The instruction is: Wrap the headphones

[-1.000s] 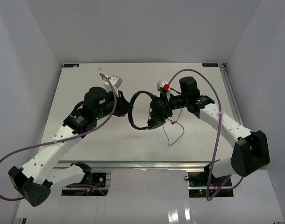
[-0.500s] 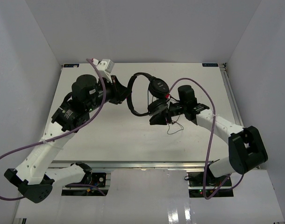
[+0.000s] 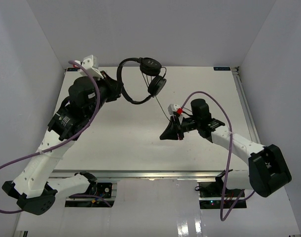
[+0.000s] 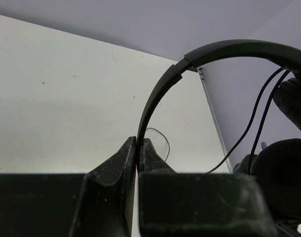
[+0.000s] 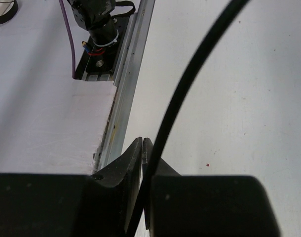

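The black headphones (image 3: pixel 140 79) hang in the air over the back of the table. My left gripper (image 3: pixel 117 90) is shut on their thin headband (image 4: pixel 160 94), which rises from between the jaw tips (image 4: pixel 139 145). Both ear cups (image 4: pixel 283 177) dangle at the right of the left wrist view. The thin black cord (image 3: pixel 163 107) runs taut from the cups down to my right gripper (image 3: pixel 167 133), low over the table's middle. In the right wrist view the cord (image 5: pixel 190 74) passes down into the shut jaws (image 5: pixel 142 143).
The white table (image 3: pixel 116 143) is walled in white at the back and sides. Its metal front rail (image 5: pixel 126 94) and the left arm's base (image 5: pixel 98 24) lie behind the right gripper. Purple robot cables (image 3: pixel 229 143) loop beside both arms.
The left arm has lifted the headphones up and back to the left. The right gripper has moved nearer and lower and has shut on the cord, now pulled taut.
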You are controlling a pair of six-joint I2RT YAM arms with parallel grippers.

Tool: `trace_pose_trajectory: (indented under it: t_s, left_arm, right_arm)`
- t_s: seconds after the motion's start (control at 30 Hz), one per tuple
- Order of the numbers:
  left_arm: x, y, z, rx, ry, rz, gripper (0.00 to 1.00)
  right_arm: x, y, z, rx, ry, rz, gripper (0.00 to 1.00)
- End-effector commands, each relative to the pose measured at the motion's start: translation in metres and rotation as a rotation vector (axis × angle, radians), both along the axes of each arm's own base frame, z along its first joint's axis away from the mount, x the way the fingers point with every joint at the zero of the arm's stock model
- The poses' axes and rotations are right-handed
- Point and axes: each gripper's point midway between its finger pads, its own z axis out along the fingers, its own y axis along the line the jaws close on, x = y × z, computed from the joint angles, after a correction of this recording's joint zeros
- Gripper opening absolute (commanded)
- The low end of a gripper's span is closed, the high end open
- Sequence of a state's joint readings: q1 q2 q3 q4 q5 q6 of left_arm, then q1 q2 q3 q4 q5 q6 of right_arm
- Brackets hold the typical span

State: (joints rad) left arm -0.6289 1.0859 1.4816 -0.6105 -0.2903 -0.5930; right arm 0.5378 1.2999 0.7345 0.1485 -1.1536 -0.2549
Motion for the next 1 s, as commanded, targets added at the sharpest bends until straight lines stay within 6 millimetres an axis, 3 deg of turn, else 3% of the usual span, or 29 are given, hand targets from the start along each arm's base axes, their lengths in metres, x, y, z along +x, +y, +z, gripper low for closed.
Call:
trace_pose_trajectory:
  t_s: [0.0,0.13,0.23,0.33,0.53,0.7,0.83,0.97]
  left_arm:
    - [0.007,0.029,0.037,-0.107,-0.074,0.179,0.0]
    - [0.019,0.042,0.031,-0.102,-0.085,0.282,0.0]
    - [0.036,0.047,0.014,-0.053,-0.07,0.358,0.0]
    - [0.058,0.044,-0.01,0.004,-0.025,0.384,0.0]
    - [0.086,0.044,-0.068,0.1,0.083,0.384,0.0]
    - [0.096,0.045,-0.124,0.198,0.182,0.377,0.0]
    - [0.091,0.032,-0.161,0.199,0.239,0.301,0.0]
    - [0.08,0.015,-0.186,0.203,0.281,0.177,0.0]
  right_arm:
    - [-0.002,-0.002,0.01,-0.005,-0.071,-0.013,0.08]
    - [0.001,-0.007,0.004,-0.093,-0.087,-0.063,0.08]
    - [0.008,-0.009,0.015,-0.139,-0.17,-0.073,0.08]
    - [0.013,-0.02,0.016,-0.239,-0.215,-0.097,0.08]
    - [0.035,-0.046,0.05,-0.368,-0.481,-0.143,0.08]
    - [0.045,-0.056,0.099,-0.381,-0.74,-0.175,0.08]
    - [0.055,-0.053,0.163,-0.335,-0.855,-0.248,0.08]
    - [0.065,-0.05,0.177,-0.327,-0.891,-0.283,0.08]
